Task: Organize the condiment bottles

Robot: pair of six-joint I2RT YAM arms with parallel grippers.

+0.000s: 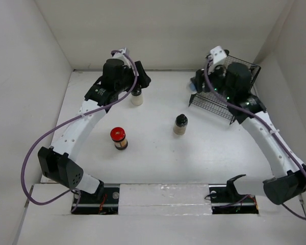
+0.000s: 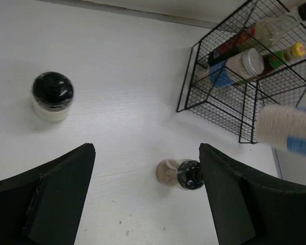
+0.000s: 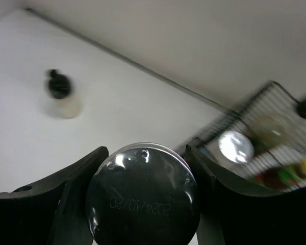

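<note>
Top external view first, and the white desk (image 1: 158,158) fills it, with the black wire basket (image 1: 211,106) parked in the far right corner. Left arm (image 1: 86,120) stretches up toward the far edge, left of centre; right arm (image 1: 268,138) reaches along the right edge to the basket.

Over to the wrists: the left gripper (image 2: 146,153) is spread wide, nothing between its fingers, only bare desk below. The right gripper (image 3: 145,153) is clamped tight on a silver-lidded shaker (image 3: 143,196), fingers pressing both sides of it, the date-stamped lid facing the camera. From the left wrist that shaker shows as a blur just beside the basket; whether it touches the wire cannot be told.

Inside the basket lie a second silver-lidded shaker (image 2: 243,65) and, just beside it, the yellow-capped bottle (image 2: 284,54), both on their sides.

Out on the open desk, the pale black-capped bottle (image 1: 136,97) stands near the far edge, right by the left arm's wrist. The tan black-capped bottle (image 1: 180,124) stands about mid-desk. The red-lidded jar (image 1: 119,138) stands upright left of centre, closer to the near edge, well apart from the others.
</note>
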